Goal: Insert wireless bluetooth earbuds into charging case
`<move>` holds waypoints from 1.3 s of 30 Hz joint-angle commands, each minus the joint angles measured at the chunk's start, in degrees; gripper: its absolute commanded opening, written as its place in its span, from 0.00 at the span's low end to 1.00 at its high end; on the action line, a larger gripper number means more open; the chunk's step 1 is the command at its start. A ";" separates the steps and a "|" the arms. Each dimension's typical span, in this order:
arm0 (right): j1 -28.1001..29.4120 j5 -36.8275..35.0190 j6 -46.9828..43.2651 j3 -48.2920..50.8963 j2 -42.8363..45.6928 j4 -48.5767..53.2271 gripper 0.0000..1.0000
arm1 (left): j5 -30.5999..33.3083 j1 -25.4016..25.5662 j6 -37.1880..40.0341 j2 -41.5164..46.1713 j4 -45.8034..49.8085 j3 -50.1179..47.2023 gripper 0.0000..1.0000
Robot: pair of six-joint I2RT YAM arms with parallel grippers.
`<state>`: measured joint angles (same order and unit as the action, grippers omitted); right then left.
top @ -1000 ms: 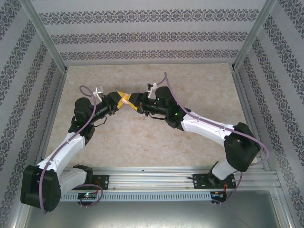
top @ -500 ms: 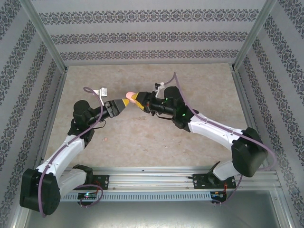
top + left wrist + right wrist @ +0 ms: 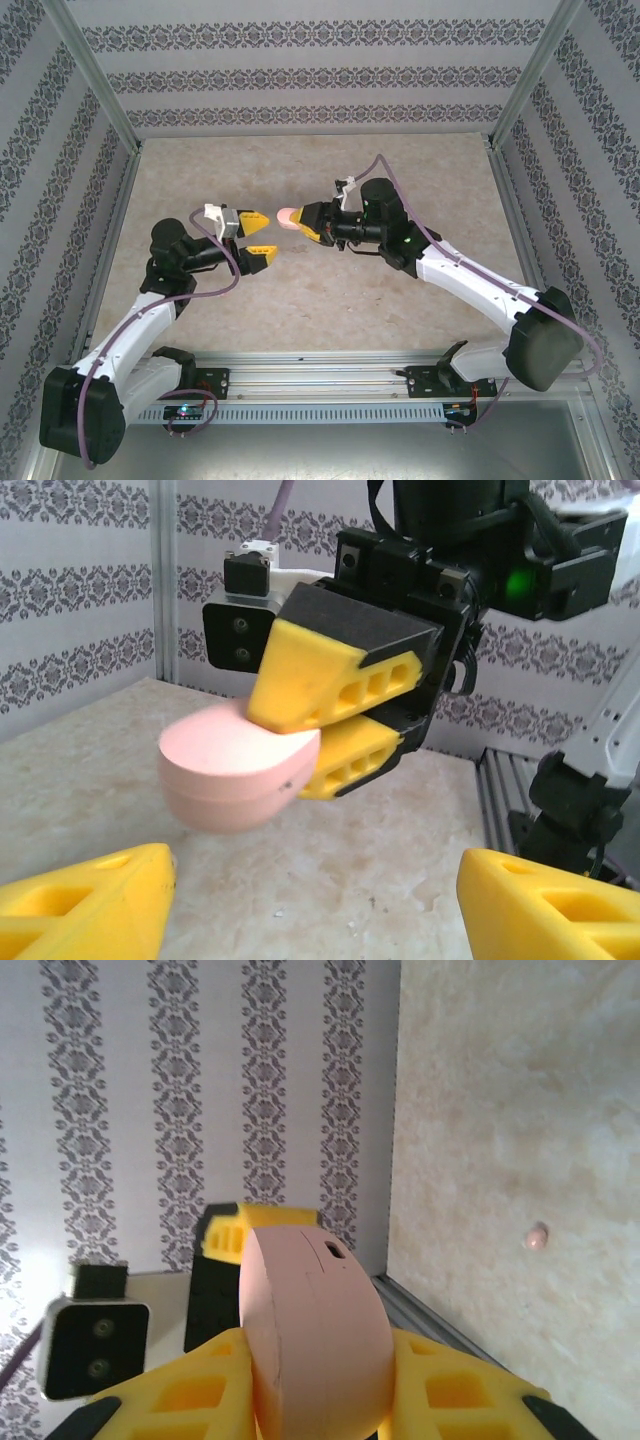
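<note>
Remote desk, mid-bench: I have the right pincer (image 3: pixel 302 221) clamped on the pale pink charging case (image 3: pixel 228 772). It holds the case clear of the bench (image 3: pixel 420 170), with the rounded end jutting past the yellow fingers toward the other arm. The lid is shut, and the seam around the body shows from both wrist cameras, so no bud can go in yet. The left pincer (image 3: pixel 262 242) stands wide and empty directly opposite, just short of the case, its two fingertips (image 3: pixel 90 900) framing the lower edge of its own camera's view. I judge the case is presented in the air like this so the free pincer can reach the exposed half. Whether that is to pry the lid or to take the case over, I cannot tell. One tiny pale pink earbud (image 3: pixel 537 1237) lies on the bench well apart from the case, seen from the right wrist. As I read it, the task is early: the case needs opening and steadying before that bud can be fetched.
</note>
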<state>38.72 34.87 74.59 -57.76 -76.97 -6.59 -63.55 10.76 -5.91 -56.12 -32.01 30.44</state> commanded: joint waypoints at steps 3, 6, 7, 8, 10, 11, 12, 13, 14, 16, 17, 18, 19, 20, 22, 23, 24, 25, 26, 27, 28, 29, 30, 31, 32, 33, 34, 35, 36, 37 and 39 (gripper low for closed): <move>-0.33 3.45 -3.06 -1.84 1.65 3.42 0.19 | -3.54 -0.44 5.25 -3.11 -2.43 2.34 0.70; -0.09 3.75 -3.05 -1.61 1.31 3.14 0.19 | -3.43 -0.38 1.59 -5.54 -5.95 3.09 0.68; 0.00 3.82 -3.04 -1.65 1.21 3.08 0.19 | -3.36 -0.39 0.68 -6.27 -6.49 3.36 0.67; 0.10 3.95 -3.04 -1.62 1.17 2.83 0.19 | -3.42 -0.35 0.12 -7.05 -6.97 3.49 0.66; 0.33 4.31 -3.04 -1.78 0.97 2.47 0.20 | -3.94 -0.37 -1.29 -8.45 -9.26 3.34 0.65; 0.36 4.53 -3.04 -1.86 0.86 2.46 0.20 | -4.19 -0.39 -2.26 -8.92 -10.86 3.15 0.65; 0.45 4.62 -3.04 -1.84 0.74 2.50 0.20 | -4.47 -0.35 -3.65 -9.65 -12.82 3.09 0.65; 0.45 4.89 -3.04 -1.80 0.68 2.46 0.20 | -4.66 -0.28 -4.77 -10.29 -14.63 2.96 0.64; 0.55 4.96 -3.00 -1.79 0.59 2.46 0.20 | -5.04 -0.25 -5.69 -10.85 -15.90 2.94 0.63; 0.55 5.17 -2.99 -1.79 0.37 2.38 0.20 | -5.65 -0.29 -7.37 -11.85 -18.43 3.05 0.62; 0.55 5.29 -2.96 -1.76 0.30 2.29 0.20 | -6.10 -0.21 -8.11 -12.42 -19.33 3.10 0.61; 0.50 5.50 -2.87 -1.90 0.11 2.15 0.20 | -6.54 -0.20 -8.82 -12.89 -20.11 3.22 0.60; 0.57 5.68 -2.78 -2.00 -0.01 1.95 0.20 | -6.92 -0.10 -9.24 -13.38 -20.66 3.39 0.59; 0.54 5.80 -2.70 -2.04 -0.15 1.86 0.20 | -7.38 0.10 -9.43 -13.65 -20.76 3.55 0.58; 0.57 6.08 -2.52 -2.07 -0.36 1.56 0.20 | -7.90 0.23 -9.67 -14.36 -20.90 3.80 0.56; 0.56 6.24 -2.47 -2.16 -0.45 1.58 0.20 | -8.07 0.39 -9.71 -14.52 -20.89 3.77 0.56; 0.50 6.40 -2.51 -2.10 -0.60 1.53 0.20 | -8.17 0.48 -9.57 -14.71 -20.68 3.86 0.55; 0.55 6.45 -2.43 -2.11 -0.73 1.53 0.20 | -8.17 0.60 -9.30 -14.80 -20.28 3.93 0.55; 0.57 6.50 -2.43 -2.05 -0.77 1.43 0.20 | -8.21 0.64 -9.08 -14.90 -19.96 3.95 0.55; 0.56 6.52 -2.34 -1.99 -0.81 1.34 0.20 | -8.17 0.79 -8.72 -14.94 -19.51 4.02 0.55; 0.57 6.52 -2.26 -1.99 -0.97 1.32 0.20 | -8.13 0.92 -8.48 -14.93 -19.28 4.02 0.56; 0.56 6.52 -2.25 -1.94 -1.00 1.23 0.20 | -8.08 0.96 -8.37 -14.97 -19.18 3.97 0.57; 0.57 6.53 -2.12 -2.01 -1.25 1.09 0.20 | -8.13 1.17 -8.33 -14.96 -18.98 4.02 0.57; 0.56 6.55 -2.08 -2.02 -1.36 0.92 0.20 | -8.17 1.19 -8.25 -14.93 -18.85 4.09 0.57; 0.56 6.58 -1.99 -2.03 -1.42 0.65 0.20 | -8.24 1.30 -8.08 -15.02 -18.64 4.21 0.57; 0.56 6.69 -1.91 -2.12 -1.52 0.49 0.20 | -8.34 1.41 -7.89 -15.03 -18.32 4.43 0.57; 0.50 6.63 -1.80 -2.20 -1.68 0.27 0.20 | -8.47 1.47 -7.73 -15.05 -18.01 4.53 0.57; 0.53 6.78 -1.75 -2.33 -1.77 0.20 0.20 | -8.55 1.66 -7.54 -15.10 -17.57 4.58 0.57; 0.54 6.76 -1.73 -2.47 -1.93 0.14 0.20 | -8.69 1.86 -7.11 -15.07 -17.02 4.74 0.57; 0.54 6.87 -1.71 -2.54 -2.04 0.15 0.20 | -8.70 2.07 -6.78 -15.09 -16.46 4.74 0.58; 0.56 6.94 -1.64 -2.62 -2.13 -0.06 0.20 | -8.61 2.45 -6.14 -15.08 -15.72 4.76 0.58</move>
<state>38.79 40.40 73.10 -58.24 -78.65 -4.03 -70.32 12.19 -13.87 -71.07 -47.77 33.71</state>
